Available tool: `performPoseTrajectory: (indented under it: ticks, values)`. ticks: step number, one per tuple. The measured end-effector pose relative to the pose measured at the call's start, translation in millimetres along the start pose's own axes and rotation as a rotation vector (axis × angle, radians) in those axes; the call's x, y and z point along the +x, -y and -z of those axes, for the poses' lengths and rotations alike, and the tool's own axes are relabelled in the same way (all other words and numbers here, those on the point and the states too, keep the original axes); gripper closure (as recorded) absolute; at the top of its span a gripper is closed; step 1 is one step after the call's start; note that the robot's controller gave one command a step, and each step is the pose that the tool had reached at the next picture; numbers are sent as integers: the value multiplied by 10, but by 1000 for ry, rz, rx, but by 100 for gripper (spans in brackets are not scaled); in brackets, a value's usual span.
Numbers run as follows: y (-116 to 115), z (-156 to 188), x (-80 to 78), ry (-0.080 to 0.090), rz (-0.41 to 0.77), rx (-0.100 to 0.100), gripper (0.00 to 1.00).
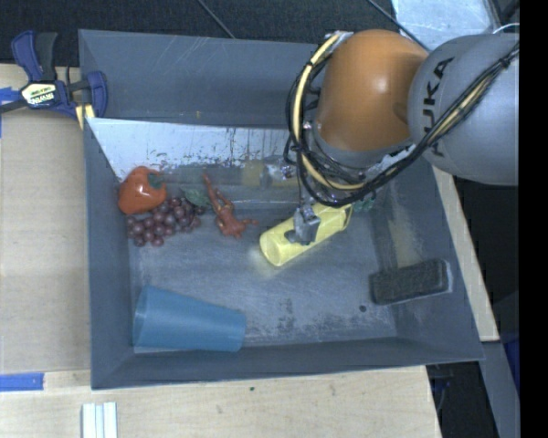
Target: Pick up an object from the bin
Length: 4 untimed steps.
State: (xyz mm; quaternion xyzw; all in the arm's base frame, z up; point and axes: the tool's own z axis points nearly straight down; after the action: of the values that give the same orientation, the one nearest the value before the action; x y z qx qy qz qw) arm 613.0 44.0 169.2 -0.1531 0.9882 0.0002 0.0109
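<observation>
My gripper [304, 229] hangs under the orange wrist cover, low in the middle of the bin, with its tip right on a yellow oblong thing [281, 245] that lies tilted on the bin floor. The tip touches or covers the upper middle of that yellow thing. A small reddish-brown toy figure [226, 215] lies just to its left.
At the left of the bin lie a bunch of dark purple grapes [162, 221] and an orange-red pepper-like fruit [140, 191]. A blue cup [186, 320] lies on its side at the front left. A dark grey sponge block [409, 281] rests at the right. The arm comes in from the upper right.
</observation>
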Motion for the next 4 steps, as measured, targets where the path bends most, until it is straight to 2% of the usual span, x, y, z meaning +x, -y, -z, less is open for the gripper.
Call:
performPoseTrajectory:
  ticks: [1, 2, 3, 4]
  values:
    - [122, -718, -86, -12, -110, 1, 0]
    - [157, -256, -88, 14, 146, 4, 0]
    - [496, -809, 76, -5, -222, 0, 0]
    - [453, -697, 62, 13, 310, 7, 0]
